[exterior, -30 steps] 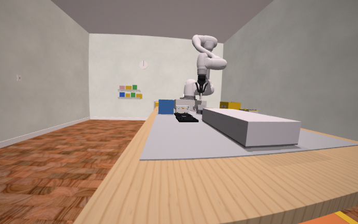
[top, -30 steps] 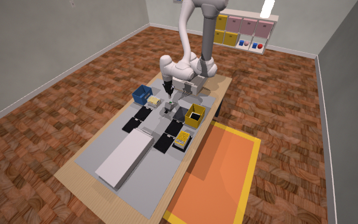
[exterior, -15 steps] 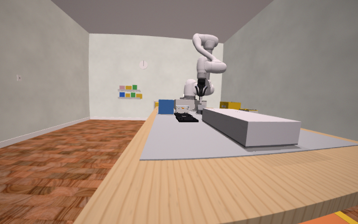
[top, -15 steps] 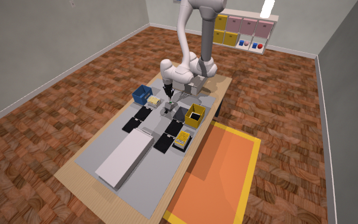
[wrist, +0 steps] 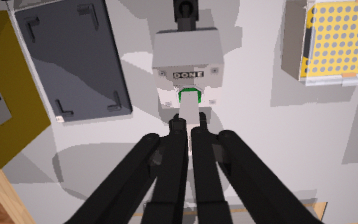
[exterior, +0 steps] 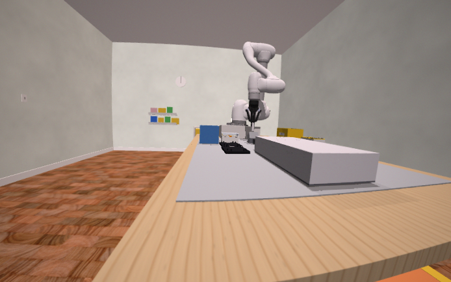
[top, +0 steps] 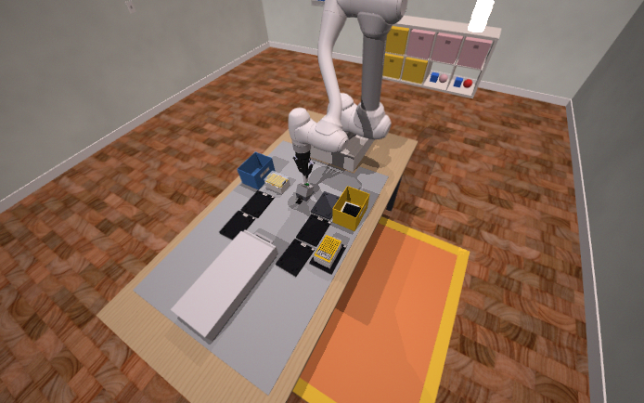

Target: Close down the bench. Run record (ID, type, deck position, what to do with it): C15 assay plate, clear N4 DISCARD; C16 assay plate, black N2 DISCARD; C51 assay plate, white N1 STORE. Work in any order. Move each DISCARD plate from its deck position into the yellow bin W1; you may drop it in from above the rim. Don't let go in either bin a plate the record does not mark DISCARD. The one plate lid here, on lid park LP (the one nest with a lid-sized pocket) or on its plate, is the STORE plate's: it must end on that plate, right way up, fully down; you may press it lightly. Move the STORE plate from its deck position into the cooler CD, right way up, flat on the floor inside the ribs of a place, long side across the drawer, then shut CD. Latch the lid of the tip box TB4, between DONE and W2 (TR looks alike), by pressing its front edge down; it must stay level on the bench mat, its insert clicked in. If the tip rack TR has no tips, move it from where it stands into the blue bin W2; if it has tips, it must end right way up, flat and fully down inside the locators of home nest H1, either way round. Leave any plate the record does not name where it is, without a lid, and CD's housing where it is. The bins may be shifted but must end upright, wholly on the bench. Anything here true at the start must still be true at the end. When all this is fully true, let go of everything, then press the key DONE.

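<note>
Glossy white rounded arm (top: 332, 59) with one grey link — black, slender-fingered tool (wrist: 189, 131).

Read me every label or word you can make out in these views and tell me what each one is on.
"DONE": on the key box, above its green key.
"W1": on the yellow bin, seen upside down in the wrist view.
Small tags on the black nests in the top view: too small to read.
</note>
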